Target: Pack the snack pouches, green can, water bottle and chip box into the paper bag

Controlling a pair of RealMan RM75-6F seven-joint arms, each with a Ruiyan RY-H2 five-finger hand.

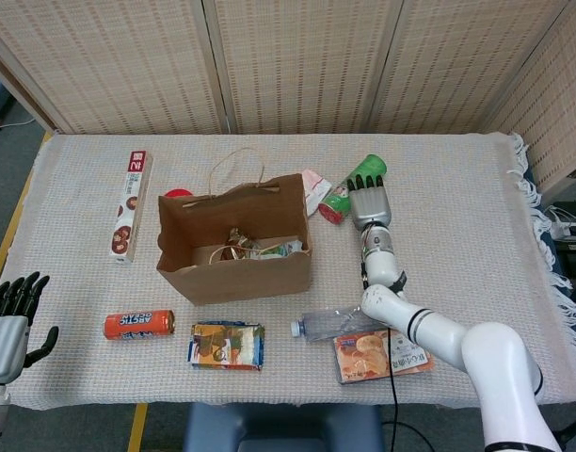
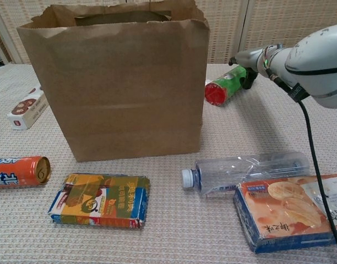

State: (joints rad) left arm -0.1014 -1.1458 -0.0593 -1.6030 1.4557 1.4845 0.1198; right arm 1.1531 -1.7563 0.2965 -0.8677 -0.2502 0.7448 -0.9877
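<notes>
The step in hand looks like the pickup of the green can (image 1: 356,183). It lies on its side on the table (image 1: 457,188), at about two o'clock from the paper bag (image 1: 233,247). The right robot hand (image 1: 370,203) lies flat over its near half, fingers extended, gripping nothing yet. Next the fingers need to curl round the can before any lift. The left robot hand (image 1: 8,325) rests spread and empty at the table's eight o'clock corner. Outside the bag I count one green can, one orange can, one white cookie box, one water bottle (image 1: 344,320), one chip box (image 1: 380,352) and one snack pouch (image 1: 228,346)
</notes>
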